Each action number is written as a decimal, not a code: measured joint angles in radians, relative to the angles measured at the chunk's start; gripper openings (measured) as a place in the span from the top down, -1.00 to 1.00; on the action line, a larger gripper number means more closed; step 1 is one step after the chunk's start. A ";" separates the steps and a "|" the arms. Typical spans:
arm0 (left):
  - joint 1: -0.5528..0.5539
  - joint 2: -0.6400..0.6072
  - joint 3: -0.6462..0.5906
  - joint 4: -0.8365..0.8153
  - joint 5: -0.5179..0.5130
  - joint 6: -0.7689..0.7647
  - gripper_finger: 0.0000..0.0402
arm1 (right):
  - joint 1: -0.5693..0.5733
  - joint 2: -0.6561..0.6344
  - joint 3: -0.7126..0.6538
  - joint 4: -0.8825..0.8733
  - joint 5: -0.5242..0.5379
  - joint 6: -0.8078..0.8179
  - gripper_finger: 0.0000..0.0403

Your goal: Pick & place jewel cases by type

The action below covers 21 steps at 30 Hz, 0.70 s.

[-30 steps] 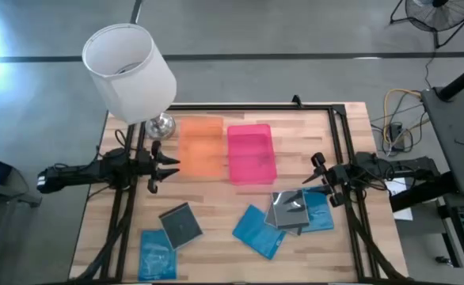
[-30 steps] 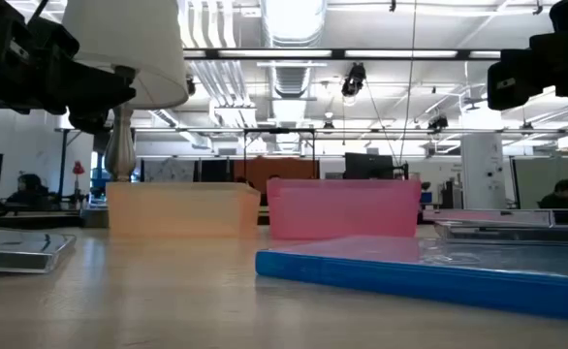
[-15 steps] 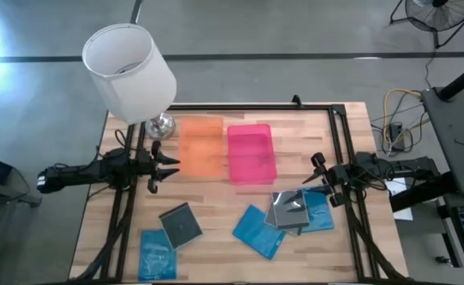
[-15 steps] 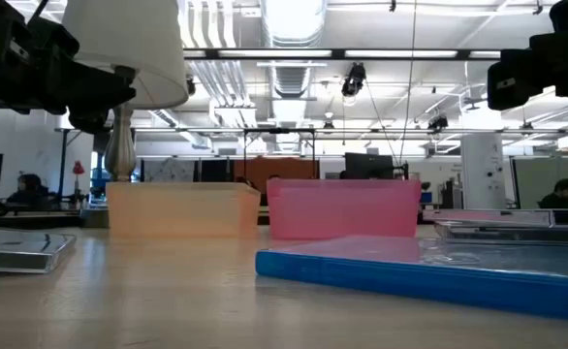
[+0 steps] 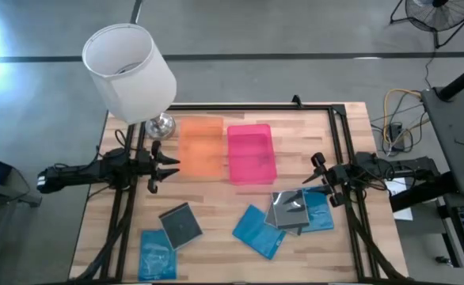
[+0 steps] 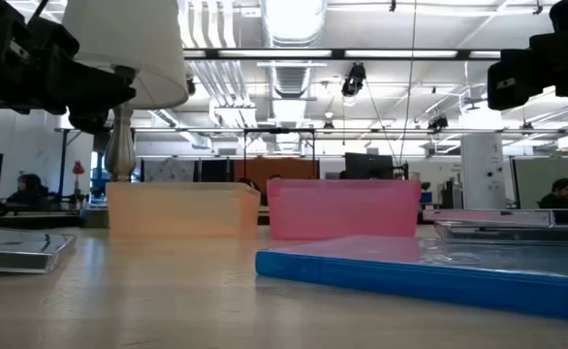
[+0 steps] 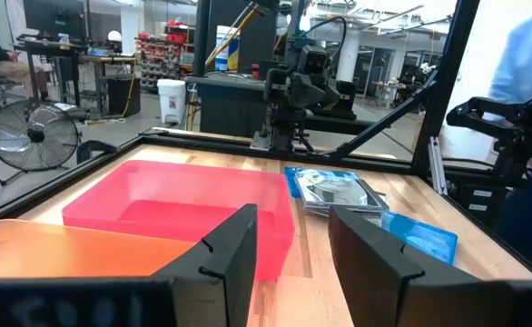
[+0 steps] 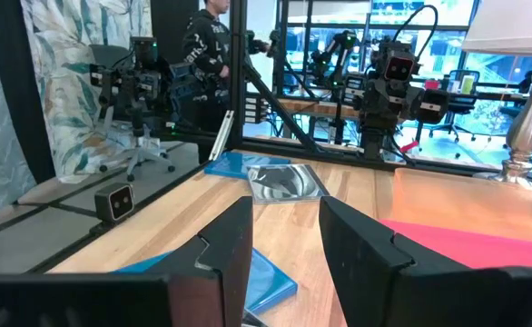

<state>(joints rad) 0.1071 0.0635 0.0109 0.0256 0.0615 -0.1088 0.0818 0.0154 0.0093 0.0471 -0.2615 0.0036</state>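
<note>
Left arm reaches in from the worktop's left edge, lying level, its left claw (image 5: pixel 169 165) pointing toward the centre with fingers (image 7: pixel 232 257) parted and empty. Right arm reaches in from the right edge, likewise level, its right claw (image 5: pixel 315 179) pointing toward the centre, fingers (image 8: pixel 225 252) spread apart, nothing between them. Both claws hang above the surface.

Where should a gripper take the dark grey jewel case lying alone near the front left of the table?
The dark grey jewel case lies flat, rotated, overlapping the corner of the blue case. Probably come from straight above, turn the fingers to its angle, and pinch two opposite thin edges.
</note>
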 joint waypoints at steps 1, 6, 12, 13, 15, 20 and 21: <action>0.000 0.000 0.000 0.000 0.000 0.000 0.39 | 0.000 0.000 0.000 0.000 0.000 0.000 0.39; 0.000 0.000 0.000 0.000 0.000 0.000 0.39 | 0.000 0.000 0.000 0.000 0.000 0.000 0.39; 0.000 0.000 0.000 0.000 0.000 0.000 0.39 | 0.000 0.000 0.000 0.002 0.000 -0.006 0.39; 0.000 0.000 0.000 0.000 0.000 0.000 0.39 | 0.000 0.000 0.000 0.010 0.000 -0.005 0.39; 0.000 0.000 0.000 0.000 0.000 0.000 0.39 | 0.000 0.001 0.000 0.055 0.000 0.056 0.39; 0.000 0.000 0.000 -0.003 -0.018 0.102 0.39 | 0.000 0.000 0.000 0.113 0.001 0.116 0.39; 0.001 0.000 0.000 -0.003 -0.056 0.187 0.39 | 0.000 0.002 0.000 0.139 0.011 0.117 0.39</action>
<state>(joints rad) 0.1085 0.0635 0.0109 0.0223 0.0055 0.0779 0.0818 0.0174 0.0093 0.1863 -0.2508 0.1208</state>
